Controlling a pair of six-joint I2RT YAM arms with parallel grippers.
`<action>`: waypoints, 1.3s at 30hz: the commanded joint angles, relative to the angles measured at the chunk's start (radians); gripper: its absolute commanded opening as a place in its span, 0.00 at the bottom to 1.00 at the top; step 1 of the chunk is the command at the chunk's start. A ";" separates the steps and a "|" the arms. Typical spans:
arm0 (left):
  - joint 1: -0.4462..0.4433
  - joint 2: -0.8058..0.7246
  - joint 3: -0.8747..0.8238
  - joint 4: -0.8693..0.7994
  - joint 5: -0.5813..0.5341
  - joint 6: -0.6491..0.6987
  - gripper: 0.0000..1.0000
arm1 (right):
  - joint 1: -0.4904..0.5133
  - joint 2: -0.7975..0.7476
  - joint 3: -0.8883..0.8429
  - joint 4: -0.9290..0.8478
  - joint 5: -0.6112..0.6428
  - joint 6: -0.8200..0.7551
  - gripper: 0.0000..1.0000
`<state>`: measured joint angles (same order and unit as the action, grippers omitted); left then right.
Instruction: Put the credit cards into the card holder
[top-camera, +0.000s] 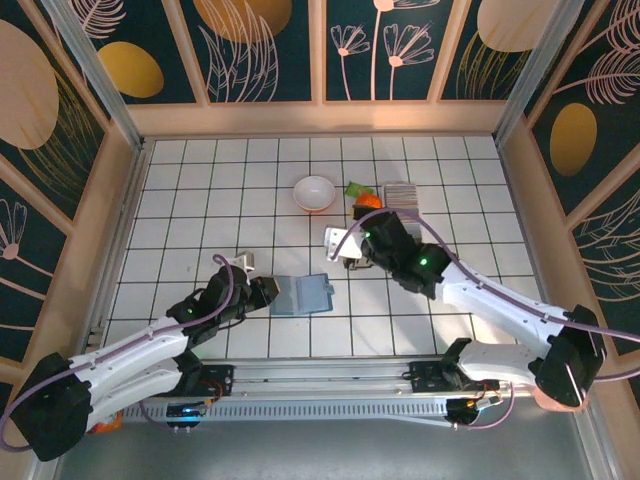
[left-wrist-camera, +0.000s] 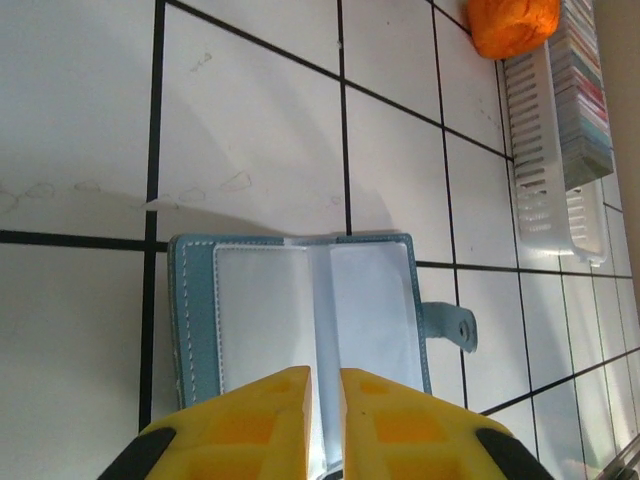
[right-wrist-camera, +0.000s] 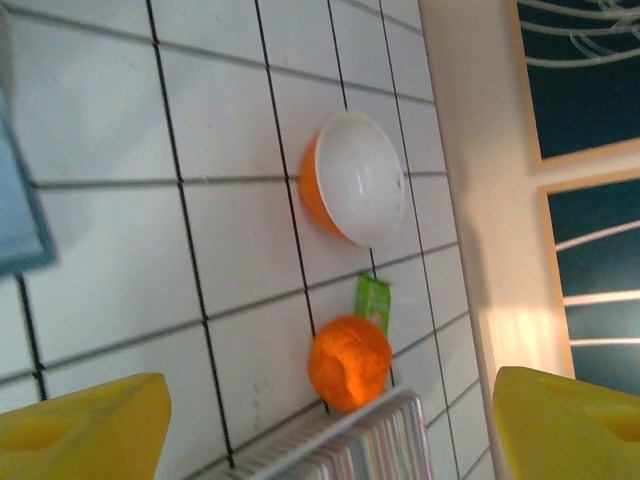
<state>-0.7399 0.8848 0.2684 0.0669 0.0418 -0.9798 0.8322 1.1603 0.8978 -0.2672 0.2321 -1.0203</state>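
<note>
Credit cards (top-camera: 400, 192), thin pale grey-white plastic rectangles, stand edge-on as one striped stack in a white slotted plastic tray (left-wrist-camera: 540, 160). The tray is at the far right part of the white tiled table (top-camera: 200, 200), apart from both grippers. Just beside the tray, on its left in top view, lies a round orange ball (top-camera: 368, 201). A small green piece (top-camera: 354, 188) is next to the ball; touching or not, I cannot tell. Further left is a round bowl (top-camera: 314, 192), white inside and orange outside.

Card holder (top-camera: 300, 295), a small flat teal-blue folding wallet w/ clear inner pockets, lies opened flat on the table, in the middle and near to the arms. Its tab w/ a snap sticks out on the right side. The left gripper (top-camera: 267, 293) is at the holder's left edge. In left wrist view its yellow fingers (left-wrist-camera: 250, 420) are almost together, only a thin gap, and they hover over the holder's near edge at the centre fold. The right gripper (top-camera: 343, 250) hangs btw the holder and the ball, jaws wide apart, nothing in them. In right wrist view its yellow fingers (right-wrist-camera: 90, 430) stand left and right of the bowl, ball and stack.
</note>
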 joint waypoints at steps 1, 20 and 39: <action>-0.001 -0.014 -0.016 0.000 0.027 0.007 0.15 | -0.089 -0.009 0.012 -0.037 -0.042 -0.138 0.84; -0.001 -0.108 -0.045 -0.015 0.057 -0.005 0.15 | -0.373 0.122 -0.036 -0.079 -0.027 -0.438 0.83; -0.001 -0.038 -0.042 0.002 0.097 0.014 0.13 | -0.467 0.163 -0.143 0.069 -0.108 -0.544 0.84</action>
<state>-0.7399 0.8486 0.2337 0.0635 0.1238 -0.9791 0.3717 1.3052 0.7647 -0.2539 0.1501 -1.5330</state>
